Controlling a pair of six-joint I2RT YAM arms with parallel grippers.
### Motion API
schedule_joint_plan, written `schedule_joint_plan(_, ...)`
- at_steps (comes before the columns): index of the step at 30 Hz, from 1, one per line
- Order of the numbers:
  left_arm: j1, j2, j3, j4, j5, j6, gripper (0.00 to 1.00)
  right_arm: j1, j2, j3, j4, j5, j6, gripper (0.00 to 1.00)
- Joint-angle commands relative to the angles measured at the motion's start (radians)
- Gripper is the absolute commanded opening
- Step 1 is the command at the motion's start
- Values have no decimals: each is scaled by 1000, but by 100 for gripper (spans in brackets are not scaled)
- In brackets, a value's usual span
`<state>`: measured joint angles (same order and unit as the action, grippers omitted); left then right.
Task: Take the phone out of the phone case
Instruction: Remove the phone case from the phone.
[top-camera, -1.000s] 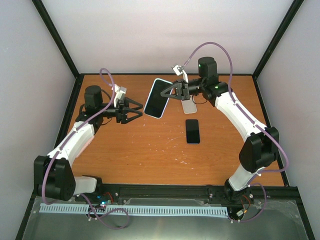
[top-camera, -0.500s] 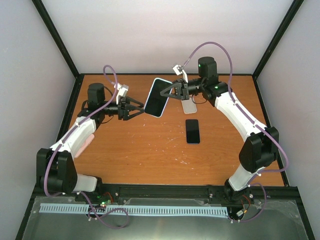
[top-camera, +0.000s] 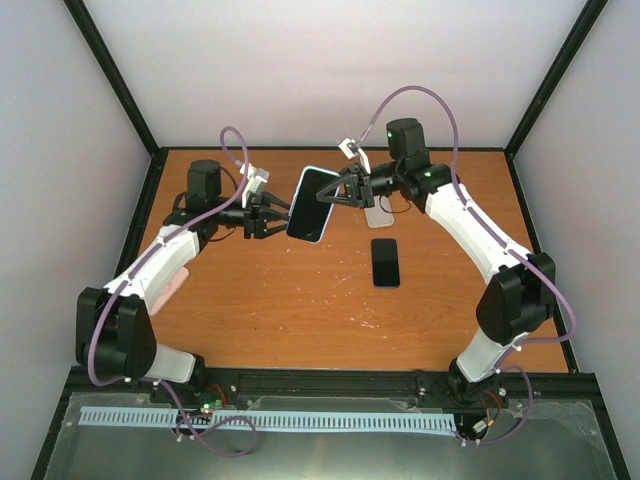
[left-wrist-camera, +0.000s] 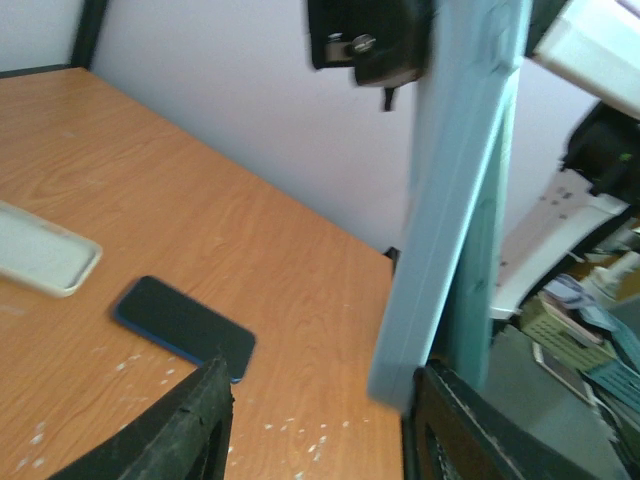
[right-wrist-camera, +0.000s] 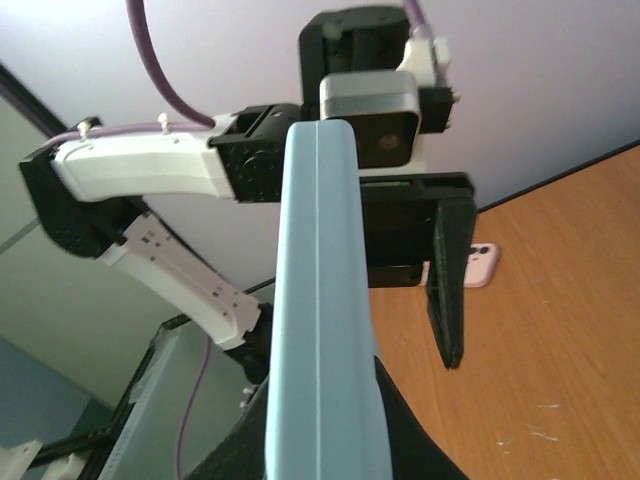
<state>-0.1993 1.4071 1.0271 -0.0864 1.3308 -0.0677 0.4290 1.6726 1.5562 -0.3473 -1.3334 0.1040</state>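
- Okay, right gripper (top-camera: 337, 192) first: its jaws are pressed together on one long edge of the light-blue phone case (right-wrist-camera: 318, 300). It holds the case tilted on end, clear of the table (top-camera: 290, 310).
- The phone (top-camera: 313, 204) sits inside that case, dark face towards the overhead camera with the blue rim all round it. Nothing is out yet.
- Over to the left gripper (left-wrist-camera: 322, 415): its jaws are spread and straddle the case's opposite edge.
- In the left wrist view one finger (left-wrist-camera: 205, 425) stands well off the case and the other is just beside the lower corner. I cannot tell whether that second finger touches.
- Step in hand, as I read it: the left arm is getting a bite on the free edge while the right arm holds the case steady.
- The next move calls for the left jaws to pinch the case lip alone, not the whole handset. Then they peel or push so the phone pops from the shell. Squeezing phone and case together would only lock them.
- Further out, a bare dark phone (top-camera: 385, 262) lies flat on the table under the right arm. A pale empty case (top-camera: 378, 213) lies just behind it. Both are out of the action.
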Motion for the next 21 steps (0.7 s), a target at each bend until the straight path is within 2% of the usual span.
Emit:
schedule_joint_plan(1, -74, 11, 108, 69, 35, 44, 45, 95, 36, 56, -209, -133, -187, 3)
schedule_joint_plan(4, -104, 27, 127, 80, 20, 20, 42, 117, 66, 90, -288, -109, -274, 3)
schedule_joint_plan(16, -185, 34, 122, 126, -40, -15, 34, 166, 105, 97, -280, -54, -297, 3)
schedule_joint_plan(21, -179, 31, 81, 159, -3, -105, 23, 146, 137, 129, -273, -32, -275, 3)
